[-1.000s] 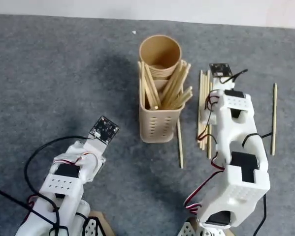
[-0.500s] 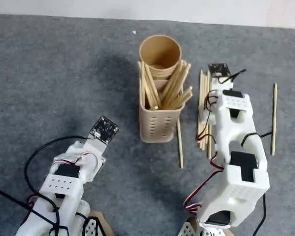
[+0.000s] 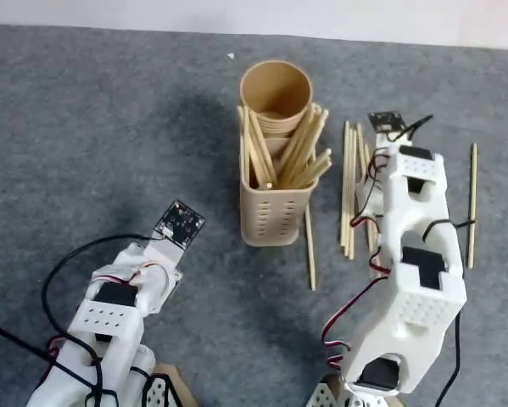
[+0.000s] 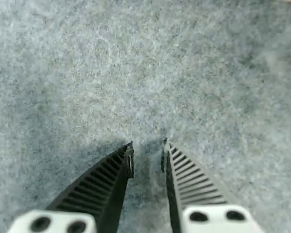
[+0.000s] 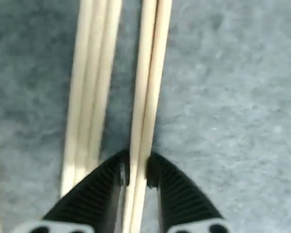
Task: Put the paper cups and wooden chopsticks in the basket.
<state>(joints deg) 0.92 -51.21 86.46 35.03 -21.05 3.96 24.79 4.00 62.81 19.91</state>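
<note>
Right gripper: Your right gripper sits low over the carpet with its jaws drawn narrow around a pair of chopsticks. The two sticks run out side by side from between the fingertips.
Beside the grip: A bundle of chopsticks lies flat just beside that pair and parallel to it, outside the jaws.
Left gripper: Your left gripper hangs over bare carpet with a slim gap between its fingertips and nothing in them.
Arms from above: In the high view your right arm stretches along the loose sticks to the right of the basket. Your left arm is in the lower left, well apart from the basket.
Basket: The basket stands in the middle of the carpet, already holding a paper cup at its far end and a sheaf of sticks leaning across it.
Loose sticks: The bundle lies between the basket and your right arm. One short chopstick rests just beside the basket's near right corner. A lone chopstick lies on the far side of your right arm, well apart from the rest.
</note>
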